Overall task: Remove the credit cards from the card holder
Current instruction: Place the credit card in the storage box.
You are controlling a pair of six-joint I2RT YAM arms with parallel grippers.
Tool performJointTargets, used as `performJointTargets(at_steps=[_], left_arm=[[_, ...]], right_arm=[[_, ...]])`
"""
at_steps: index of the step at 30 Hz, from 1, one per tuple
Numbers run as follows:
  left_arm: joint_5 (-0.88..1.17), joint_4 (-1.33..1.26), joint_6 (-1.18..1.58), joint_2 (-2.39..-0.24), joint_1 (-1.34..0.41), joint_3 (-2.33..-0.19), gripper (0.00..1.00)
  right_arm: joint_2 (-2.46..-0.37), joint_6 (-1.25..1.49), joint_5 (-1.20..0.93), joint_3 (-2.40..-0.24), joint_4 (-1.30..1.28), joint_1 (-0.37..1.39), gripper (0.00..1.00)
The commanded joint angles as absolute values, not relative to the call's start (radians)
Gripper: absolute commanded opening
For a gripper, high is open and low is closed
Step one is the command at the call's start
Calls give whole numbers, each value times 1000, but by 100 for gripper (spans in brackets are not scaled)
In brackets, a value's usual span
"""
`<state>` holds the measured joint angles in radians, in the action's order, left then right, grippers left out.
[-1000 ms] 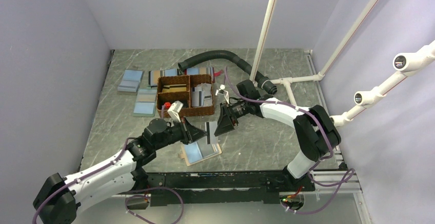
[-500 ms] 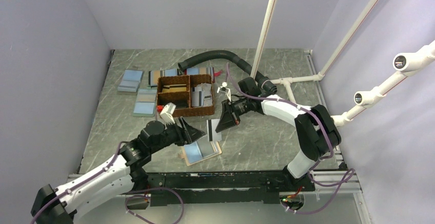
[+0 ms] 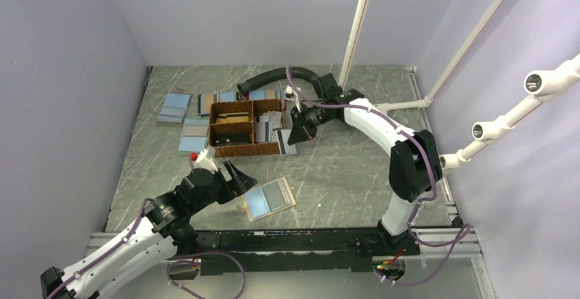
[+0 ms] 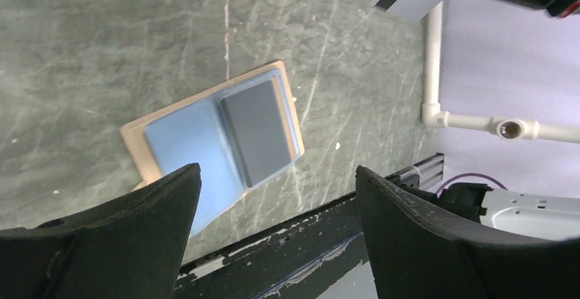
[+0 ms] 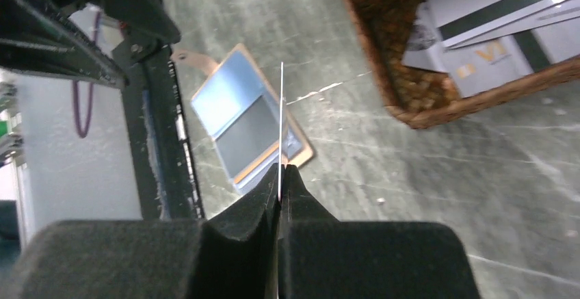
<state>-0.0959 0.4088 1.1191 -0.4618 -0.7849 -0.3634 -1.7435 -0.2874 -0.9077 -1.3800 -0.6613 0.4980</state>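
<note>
Pinching card (image 3: 288, 146) (orange "V" (image 5: 487, 51) in basket (image 5: 383, 59))

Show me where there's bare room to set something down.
Bare stone lies between the wallet and the right arm, and near the left wall, in front of the blue rectangles. It's crowded around the basket and the hose behind it.

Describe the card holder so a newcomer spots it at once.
From the brown woven basket mid-table, come toward the near edge. The card holder lies open and flat there. Unlike the banded blue rectangles left of the basket, it has a tan rim around one light blue and one grey face.
</note>
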Motion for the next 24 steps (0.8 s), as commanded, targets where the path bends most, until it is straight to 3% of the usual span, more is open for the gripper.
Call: performJointTargets(at_steps=[1, 19, 24], left_arm=[[-135, 479, 1170, -462, -781, -383, 88], [-148, 553, 1227, -429, -779, -392, 88], [-145, 545, 1239, -419, -780, -386, 88]], right_arm=[[-1788, -302, -781, -1523, -707, 497, 0], [-2023, -189, -585, -1860, -691, 563, 0], [-2099, -194, -458, -1907, -677, 572, 25]])
